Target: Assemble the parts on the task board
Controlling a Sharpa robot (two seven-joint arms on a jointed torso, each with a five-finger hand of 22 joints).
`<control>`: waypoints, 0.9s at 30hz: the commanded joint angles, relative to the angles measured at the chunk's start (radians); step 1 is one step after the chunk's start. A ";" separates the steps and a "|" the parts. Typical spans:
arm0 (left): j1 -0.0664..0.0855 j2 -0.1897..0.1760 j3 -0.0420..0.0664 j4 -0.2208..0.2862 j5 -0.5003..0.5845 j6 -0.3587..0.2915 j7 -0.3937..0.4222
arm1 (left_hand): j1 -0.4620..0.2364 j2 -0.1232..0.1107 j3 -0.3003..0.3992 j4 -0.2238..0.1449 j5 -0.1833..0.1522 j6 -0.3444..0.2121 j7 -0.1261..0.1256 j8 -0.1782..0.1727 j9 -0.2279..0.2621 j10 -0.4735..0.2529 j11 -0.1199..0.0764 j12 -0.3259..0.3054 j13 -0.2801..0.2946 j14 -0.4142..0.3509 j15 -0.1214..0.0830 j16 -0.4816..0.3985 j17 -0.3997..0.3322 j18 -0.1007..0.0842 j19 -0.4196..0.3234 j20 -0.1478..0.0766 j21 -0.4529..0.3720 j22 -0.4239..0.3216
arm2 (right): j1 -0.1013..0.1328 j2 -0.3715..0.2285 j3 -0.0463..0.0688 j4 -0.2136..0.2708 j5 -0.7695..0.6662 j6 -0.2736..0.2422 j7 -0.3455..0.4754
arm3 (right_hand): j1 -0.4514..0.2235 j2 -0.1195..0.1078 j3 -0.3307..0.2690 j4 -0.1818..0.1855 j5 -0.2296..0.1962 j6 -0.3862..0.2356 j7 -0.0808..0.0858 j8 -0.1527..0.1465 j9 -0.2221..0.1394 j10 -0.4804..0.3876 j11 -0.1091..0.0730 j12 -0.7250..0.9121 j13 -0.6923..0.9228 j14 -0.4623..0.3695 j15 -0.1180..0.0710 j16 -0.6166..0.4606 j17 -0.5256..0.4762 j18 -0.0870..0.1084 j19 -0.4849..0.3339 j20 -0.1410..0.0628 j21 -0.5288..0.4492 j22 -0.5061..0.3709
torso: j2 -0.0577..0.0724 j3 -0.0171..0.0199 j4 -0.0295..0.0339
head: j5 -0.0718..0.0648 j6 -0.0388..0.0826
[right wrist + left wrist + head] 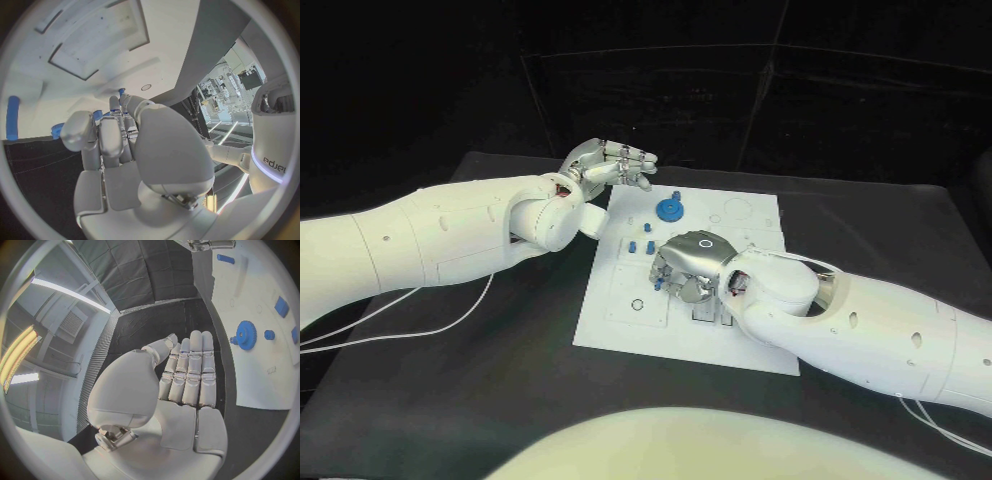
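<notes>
The white task board (733,340) lies in the middle of the black table. A blue gear (671,209) stands near its far edge, with small blue pegs (640,243) just in front of it. My right hand (689,262) hovers low over the board's middle, fingers curled down. In the right wrist view its thumb and fingertips (125,102) meet on a small blue part (120,92). My left hand (606,165) is raised off the board's far left corner. In the left wrist view this hand (187,375) has its fingers straight, side by side, and holds nothing.
Rectangular recesses (94,40) and outlined circles (737,211) mark the board. A blue bar (225,259) and more blue pieces (281,305) sit on it. White cables (401,330) trail over the table at the left. Bare black table surrounds the board.
</notes>
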 commanded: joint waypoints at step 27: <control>0.002 0.002 0.001 0.001 -0.004 0.020 -0.004 | -0.009 -0.001 -0.006 -0.002 -0.003 -0.008 0.001 0.001 -0.002 -0.008 0.001 0.007 -0.002 0.005 0.003 -0.008 -0.002 0.010 -0.002 0.007 -0.006 -0.003 | 0.001 0.020 0.000 -0.019 0.004 0.030 -0.008 | -0.103 -0.037 -0.005 -0.003 -0.014 -0.121 0.042 -0.012 -0.010 -0.109 0.040 -0.034 -0.010 0.020 0.026 -0.016 -0.031 0.004 -0.043 0.021 -0.041 -0.080 | 0.000 -0.0002 -0.0002 | -0.004 -0.005</control>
